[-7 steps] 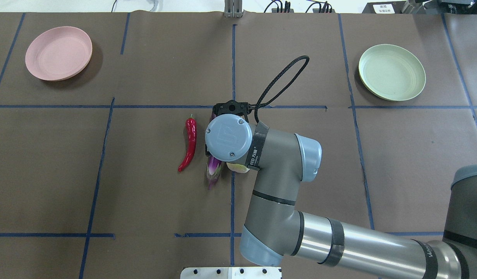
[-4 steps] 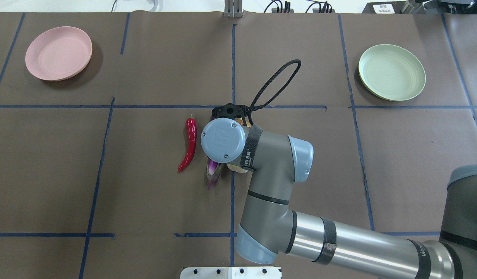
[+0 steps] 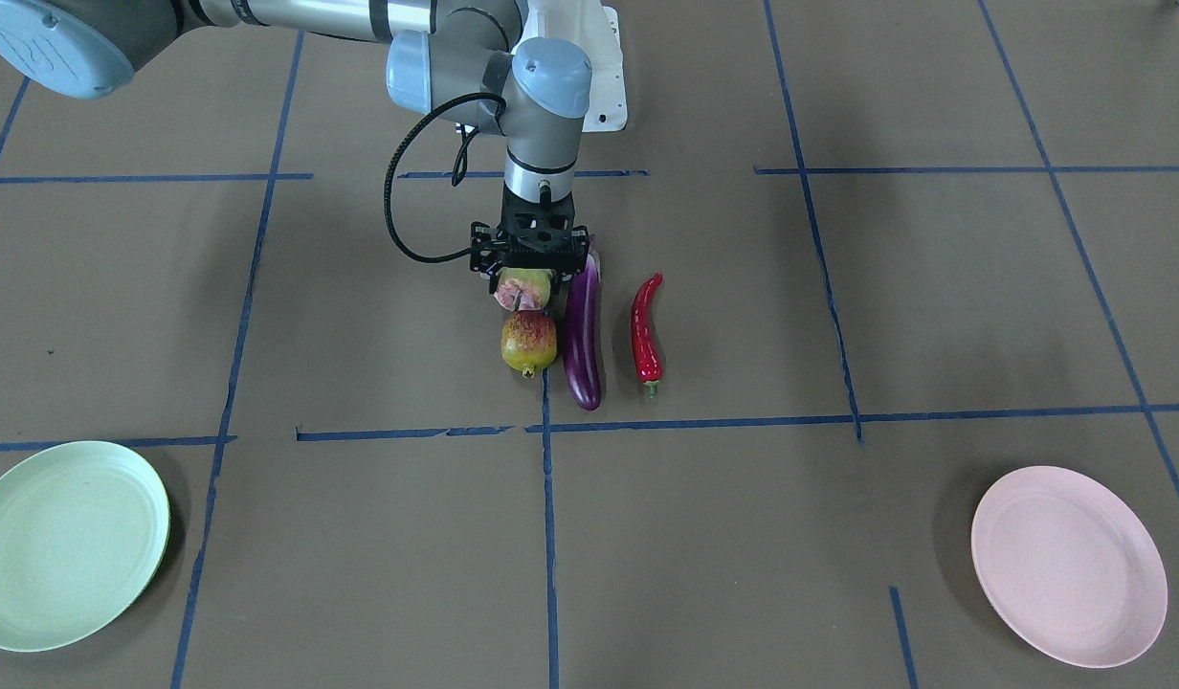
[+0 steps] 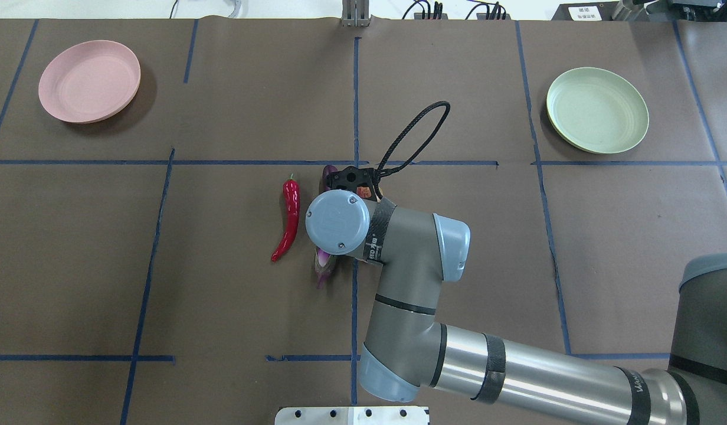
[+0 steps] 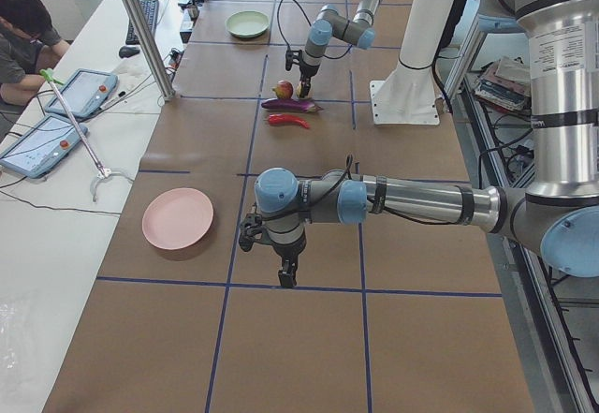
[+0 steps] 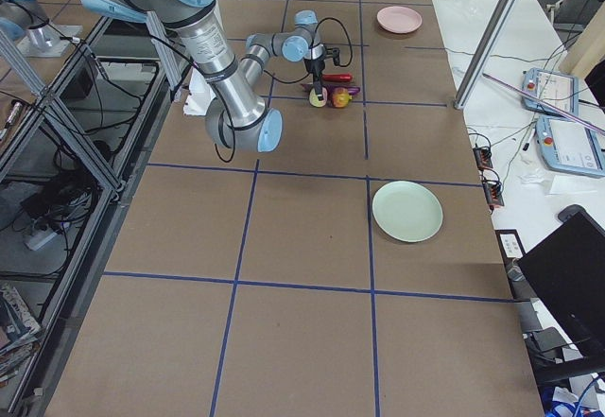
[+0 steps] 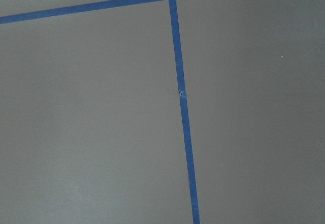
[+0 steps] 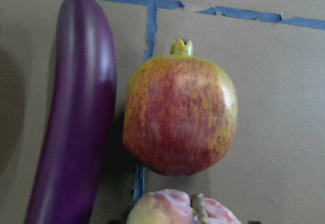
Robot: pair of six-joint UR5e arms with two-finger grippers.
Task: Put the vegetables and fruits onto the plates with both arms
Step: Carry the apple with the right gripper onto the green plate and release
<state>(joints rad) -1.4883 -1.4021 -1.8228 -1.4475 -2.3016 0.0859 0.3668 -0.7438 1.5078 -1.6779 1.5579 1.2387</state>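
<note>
My right gripper (image 3: 526, 277) hangs point-down over the pale green, pink-blushed fruit (image 3: 515, 292), open, with a fingertip on either side of it; that fruit also shows at the bottom of the right wrist view (image 8: 177, 209). The red-and-yellow pomegranate (image 3: 528, 343) lies just beyond it, and the purple eggplant (image 3: 583, 330) lies alongside both. The red chili (image 3: 646, 330) lies apart from the eggplant. The pink plate (image 4: 89, 81) and the green plate (image 4: 597, 110) are empty. My left gripper (image 5: 285, 277) hovers over bare table near the pink plate; I cannot tell its state.
The right arm's wrist (image 4: 337, 221) hides most of the fruits from above, and its cable loop (image 4: 416, 133) sticks out over the table. The white base block (image 4: 351, 415) is at the near edge. An operator (image 5: 28, 20) sits beside the table.
The right wrist has moved down, over the fruits. The pale fruit that peeked out beside the wrist in the overhead view is now covered.
</note>
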